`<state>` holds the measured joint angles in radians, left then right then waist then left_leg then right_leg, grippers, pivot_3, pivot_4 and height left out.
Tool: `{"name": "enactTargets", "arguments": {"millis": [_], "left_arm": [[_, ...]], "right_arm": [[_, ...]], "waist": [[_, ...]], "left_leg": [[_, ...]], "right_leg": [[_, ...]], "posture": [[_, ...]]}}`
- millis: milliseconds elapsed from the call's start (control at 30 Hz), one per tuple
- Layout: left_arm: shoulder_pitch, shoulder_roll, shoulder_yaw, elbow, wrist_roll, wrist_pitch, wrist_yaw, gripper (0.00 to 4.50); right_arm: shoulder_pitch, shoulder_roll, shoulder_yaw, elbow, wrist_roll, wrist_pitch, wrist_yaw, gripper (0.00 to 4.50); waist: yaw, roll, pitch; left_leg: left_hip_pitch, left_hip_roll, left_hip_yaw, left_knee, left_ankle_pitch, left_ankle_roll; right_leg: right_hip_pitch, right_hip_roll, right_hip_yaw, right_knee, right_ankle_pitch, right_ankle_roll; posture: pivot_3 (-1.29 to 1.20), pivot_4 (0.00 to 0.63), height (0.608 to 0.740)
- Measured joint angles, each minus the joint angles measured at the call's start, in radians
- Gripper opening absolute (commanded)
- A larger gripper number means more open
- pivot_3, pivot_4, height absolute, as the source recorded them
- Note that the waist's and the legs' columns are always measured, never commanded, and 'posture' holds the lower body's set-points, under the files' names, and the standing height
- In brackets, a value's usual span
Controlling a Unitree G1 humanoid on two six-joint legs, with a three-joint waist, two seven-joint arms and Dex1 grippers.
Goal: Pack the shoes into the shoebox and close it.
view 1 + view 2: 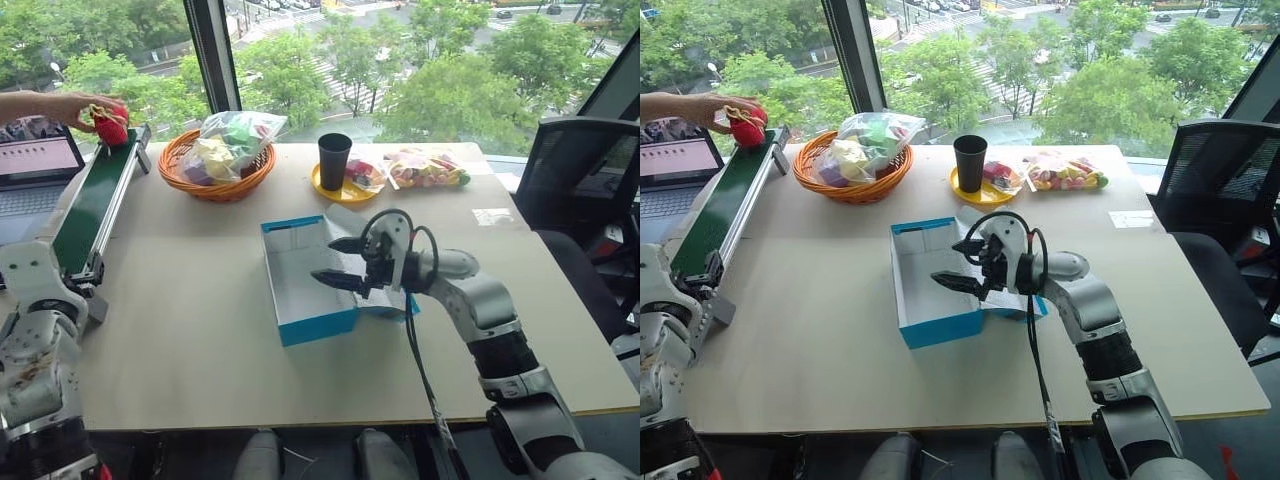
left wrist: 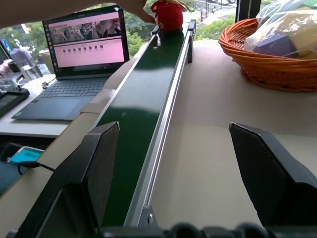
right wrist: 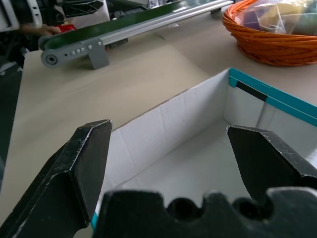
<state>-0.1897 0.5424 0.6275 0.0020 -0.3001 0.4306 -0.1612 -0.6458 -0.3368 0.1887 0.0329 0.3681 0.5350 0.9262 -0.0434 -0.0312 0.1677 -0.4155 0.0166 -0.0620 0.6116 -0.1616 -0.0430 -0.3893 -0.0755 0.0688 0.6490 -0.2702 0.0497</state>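
Nearest the lens, right gripper (image 1: 335,262) poised over the open shoebox (image 1: 300,325), black fingers spread wide and grasping nothing. Turquoise shoebox sitting mid-table (image 1: 180,330), white interior bare, lid folded flat on the right side beneath the right arm. Left gripper (image 2: 178,171) seen from its wrist camera, released too, fingers far apart and pointing along the green conveyor belt (image 1: 92,200) at the table's left edge. One red shoe (image 1: 109,126) with cream laces at the far end of the belt, under a person's hand (image 1: 75,105) reaching in from the left; whether resting on the belt or held just above it, hard to tell. Open laptop (image 2: 81,47) just beyond the belt, off the table's left side. Orange wicker basket (image 1: 215,185) heaped with plastic-wrapped toys (image 1: 232,140) at the back of the table, near the belt's far end. Black cup (image 1: 334,160) upright on a yellow plate (image 1: 330,190) behind the shoebox, with a bag of colourful sweets (image 1: 428,170) to its right. Black office chair (image 1: 585,190) at the table's right side.
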Motion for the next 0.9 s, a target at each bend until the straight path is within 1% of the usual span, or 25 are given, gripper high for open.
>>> {"name": "enactTargets", "arguments": {"millis": [100, 200, 433, 567, 700, 800, 900], "left_arm": [[-0.01, 0.001, 0.029, 0.046, -0.041, -0.013, -0.025, 4.47], [-0.01, 0.022, 0.058, 0.111, -0.053, -0.017, -0.024, 4.47], [-0.076, 0.114, 0.084, 0.307, -0.055, -0.052, -0.024, 4.47], [-0.109, 0.147, 0.064, 0.412, -0.047, -0.075, -0.047, 4.47], [-0.159, 0.174, 0.029, 0.542, -0.028, -0.136, -0.072, 4.47], [-0.226, 0.211, -0.01, 0.675, -0.012, -0.208, -0.138, 4.47], [-0.27, 0.226, -0.042, 0.756, -0.01, -0.273, -0.195, 4.47]], "right_arm": [[-0.009, 0.029, 0.006, 0.0, 0.0, 0.0, -0.002, 4.5], [-0.009, 0.063, 0.014, -0.003, 0.0, 0.0, -0.018, 4.5], [-0.016, 0.126, 0.047, 0.0, -0.014, 0.0, -0.063, 4.5], [-0.01, 0.123, 0.075, -0.01, -0.018, 0.0, -0.061, 4.5], [0.01, 0.107, 0.08, -0.016, -0.044, -0.008, -0.065, 4.5], [0.03, 0.112, 0.073, -0.017, -0.053, -0.012, -0.099, 4.5], [0.039, 0.111, 0.067, -0.017, -0.053, -0.016, -0.113, 4.5]], "waist": [[0.0, 0.0, 0.0], [-0.002, 0.0, 0.0], [0.002, -0.001, 0.0], [0.003, -0.001, 0.0], [0.002, -0.002, 0.0], [0.001, -0.002, 0.0], [0.001, -0.002, 0.0]], "left_leg": [[0.0, 0.0, 0.0, 0.0, 0.0, 0.0], [0.0, 0.0, 0.0, -0.002, 0.0, 0.0], [0.0, 0.0, 0.0, -0.002, 0.0, 0.0], [0.0, 0.0, 0.0, -0.002, 0.0, 0.0], [0.0, 0.0, 0.0, -0.002, 0.0, 0.0], [0.0, 0.0, 0.0, -0.002, 0.0, 0.0], [0.0, 0.0, 0.0, -0.002, 0.0, 0.0]], "right_leg": [[0.0, 0.0, 0.0, 0.0, 0.0, 0.0], [-0.001, 0.0, 0.0, 0.0, 0.0, 0.0], [-0.001, 0.0, 0.0, 0.0, 0.0, 0.0], [-0.001, 0.0, -0.001, 0.0, 0.0, 0.0], [-0.001, 0.0, -0.001, 0.0, 0.0, 0.0], [-0.002, 0.0, -0.001, 0.0, 0.0, 0.0], [-0.002, 0.0, -0.001, 0.0, 0.0, 0.0]], "posture": [[0.0, 0.15, 0.74], [0.0, 0.15, 0.74], [0.0, 0.15, 0.74], [0.0, 0.15, 0.74], [0.0, 0.15, 0.74], [0.0, 0.15, 0.74], [0.0, 0.15, 0.74]]}}
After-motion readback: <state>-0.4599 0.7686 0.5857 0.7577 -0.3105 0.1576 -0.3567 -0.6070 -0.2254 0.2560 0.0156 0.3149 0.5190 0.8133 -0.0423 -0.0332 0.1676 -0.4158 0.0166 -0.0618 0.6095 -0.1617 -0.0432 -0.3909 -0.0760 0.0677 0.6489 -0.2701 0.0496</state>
